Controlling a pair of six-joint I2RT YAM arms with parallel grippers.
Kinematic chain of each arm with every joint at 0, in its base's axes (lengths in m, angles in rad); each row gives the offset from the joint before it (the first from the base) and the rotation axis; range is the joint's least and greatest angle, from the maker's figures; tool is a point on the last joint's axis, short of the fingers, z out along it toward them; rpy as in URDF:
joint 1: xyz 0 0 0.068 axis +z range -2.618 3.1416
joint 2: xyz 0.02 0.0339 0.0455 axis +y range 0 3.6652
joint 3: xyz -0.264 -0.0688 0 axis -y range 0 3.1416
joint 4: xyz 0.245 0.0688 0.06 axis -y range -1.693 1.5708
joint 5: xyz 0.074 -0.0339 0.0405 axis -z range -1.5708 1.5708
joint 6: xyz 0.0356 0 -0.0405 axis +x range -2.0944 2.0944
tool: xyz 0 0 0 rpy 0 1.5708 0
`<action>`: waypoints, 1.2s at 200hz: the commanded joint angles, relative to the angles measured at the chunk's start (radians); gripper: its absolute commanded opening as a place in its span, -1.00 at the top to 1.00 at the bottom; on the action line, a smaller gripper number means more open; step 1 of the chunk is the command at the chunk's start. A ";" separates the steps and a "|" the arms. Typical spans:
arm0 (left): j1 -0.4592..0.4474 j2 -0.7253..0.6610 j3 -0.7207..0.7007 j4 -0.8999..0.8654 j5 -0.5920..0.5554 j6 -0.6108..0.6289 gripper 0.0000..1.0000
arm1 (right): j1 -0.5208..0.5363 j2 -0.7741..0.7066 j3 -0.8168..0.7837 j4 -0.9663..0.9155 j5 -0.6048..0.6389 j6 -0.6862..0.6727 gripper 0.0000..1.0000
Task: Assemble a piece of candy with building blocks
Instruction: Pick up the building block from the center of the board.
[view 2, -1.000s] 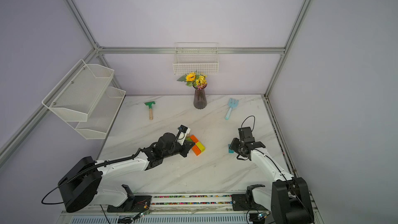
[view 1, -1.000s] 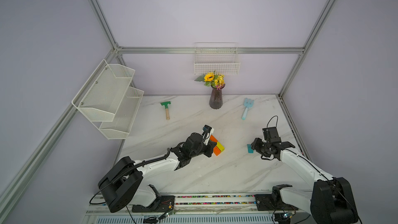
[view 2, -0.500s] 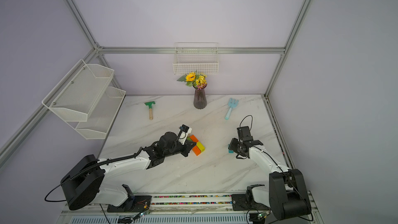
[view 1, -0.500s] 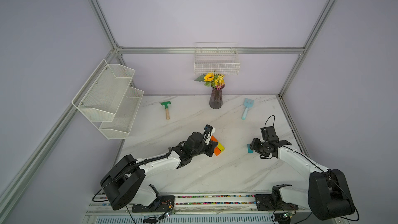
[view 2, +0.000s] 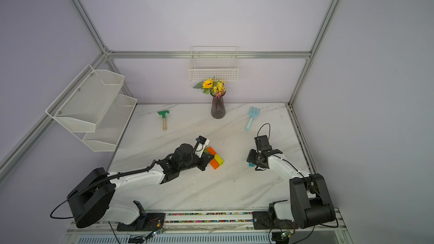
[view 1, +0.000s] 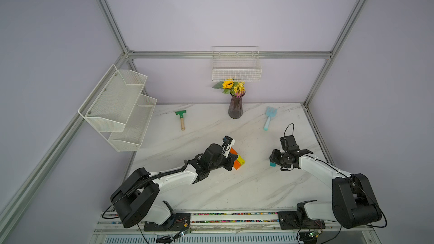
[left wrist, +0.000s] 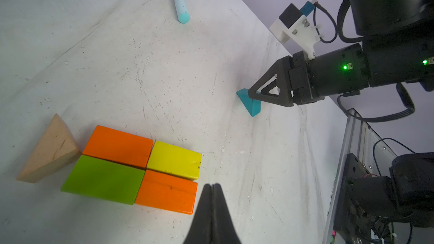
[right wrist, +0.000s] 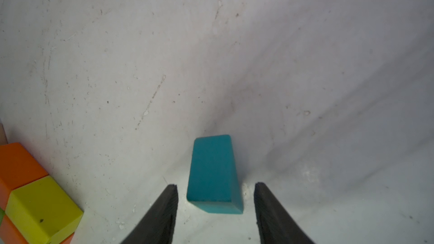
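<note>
In the left wrist view an orange block (left wrist: 117, 145), a green block (left wrist: 103, 179), a yellow block (left wrist: 175, 159) and a second orange block (left wrist: 166, 192) lie together as a rectangle. A tan triangle (left wrist: 50, 151) sits against its green-and-orange end. My left gripper (left wrist: 212, 185) is shut and empty beside the second orange block. The teal triangle (right wrist: 212, 172) lies apart on the table (right wrist: 211, 55). Its near end is between the fingers of my open right gripper (right wrist: 215, 185), with a gap on each side. Both top views show the rectangle (view 1: 238, 160) (view 2: 216, 159) and the teal triangle (view 1: 272, 164) (view 2: 251, 164).
A dark vase with flowers (view 1: 235, 107) stands at the back middle. A green-headed toy rake (view 1: 181, 118) lies at the back left and a light blue toy fork (view 1: 269, 119) at the back right. A wire basket (view 1: 236, 68) and a mesh shelf (view 1: 122, 106) hang on the walls.
The right arm has shifted its pose slightly around the teal triangle, which has stayed in place. The left arm and the block rectangle have hardly moved.
</note>
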 commanded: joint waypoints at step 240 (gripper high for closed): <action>0.004 -0.562 -0.212 0.147 -0.314 0.233 -1.00 | 0.051 -0.075 0.166 0.242 -0.923 -0.170 0.76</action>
